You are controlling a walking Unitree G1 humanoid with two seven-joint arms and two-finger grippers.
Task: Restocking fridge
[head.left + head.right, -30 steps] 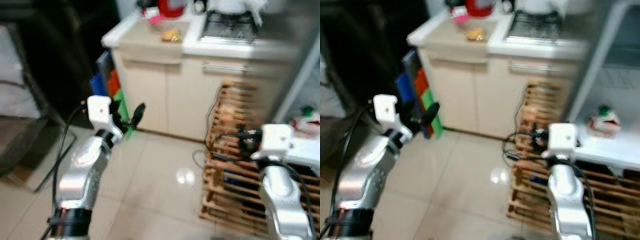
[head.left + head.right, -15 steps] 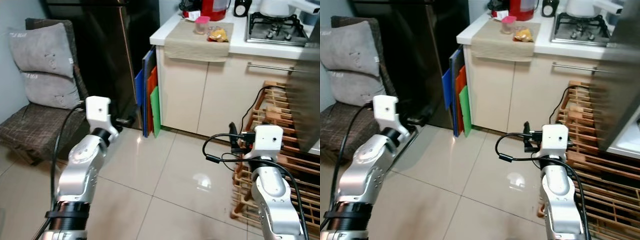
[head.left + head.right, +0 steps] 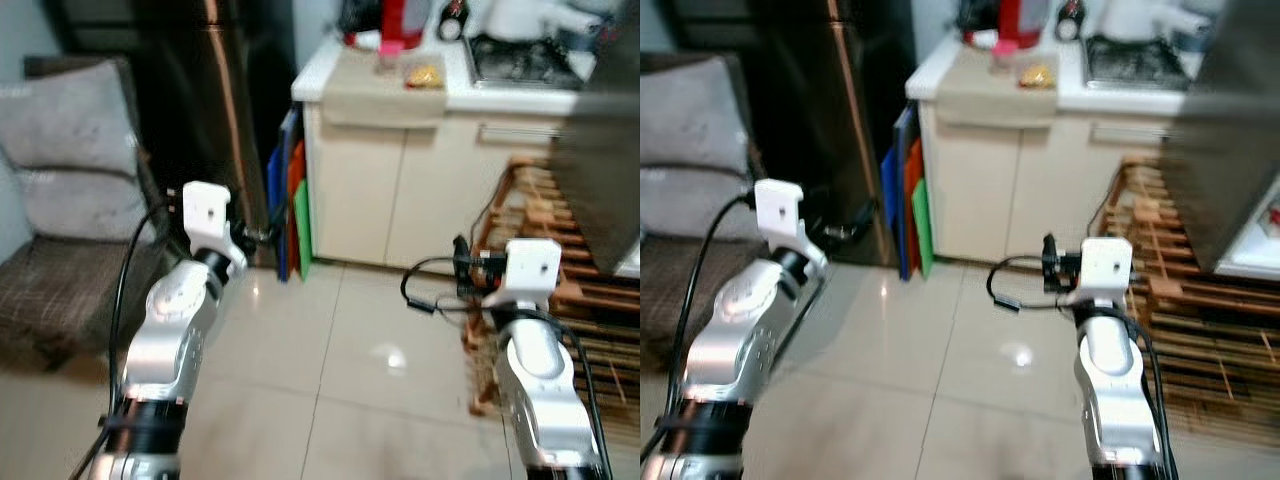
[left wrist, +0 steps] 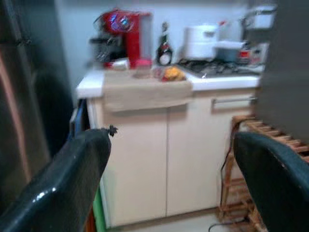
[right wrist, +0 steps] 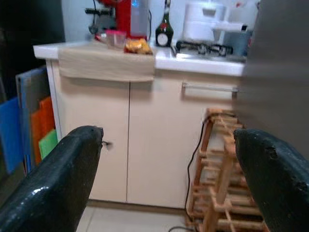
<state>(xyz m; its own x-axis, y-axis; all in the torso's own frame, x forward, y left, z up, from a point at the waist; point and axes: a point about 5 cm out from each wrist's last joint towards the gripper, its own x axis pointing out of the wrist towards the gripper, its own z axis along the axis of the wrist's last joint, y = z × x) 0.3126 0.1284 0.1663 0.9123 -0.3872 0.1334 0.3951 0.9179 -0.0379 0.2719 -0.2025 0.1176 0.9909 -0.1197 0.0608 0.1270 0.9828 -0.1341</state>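
Fridge [image 3: 215,90] stands shut beside the counter [image 3: 440,95]; both grippers' jaws apparently gape, holding nothing.

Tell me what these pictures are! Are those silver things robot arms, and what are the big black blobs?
Yes! A walking robot took these in a kitchen. Two pictures come from cameras on its head, looking down at its own silver arms.

The other two come from little cameras on its wrists. The blobs are its black fingers, seen very close. On both the left gripper and the right gripper, the fingers are spread apart, holding nothing.

Ahead is a cream cabinet with a cloth over its counter. On top stand a red coffee machine, a dark bottle, a gas stove and some orange food. A wooden rack stands beside it.
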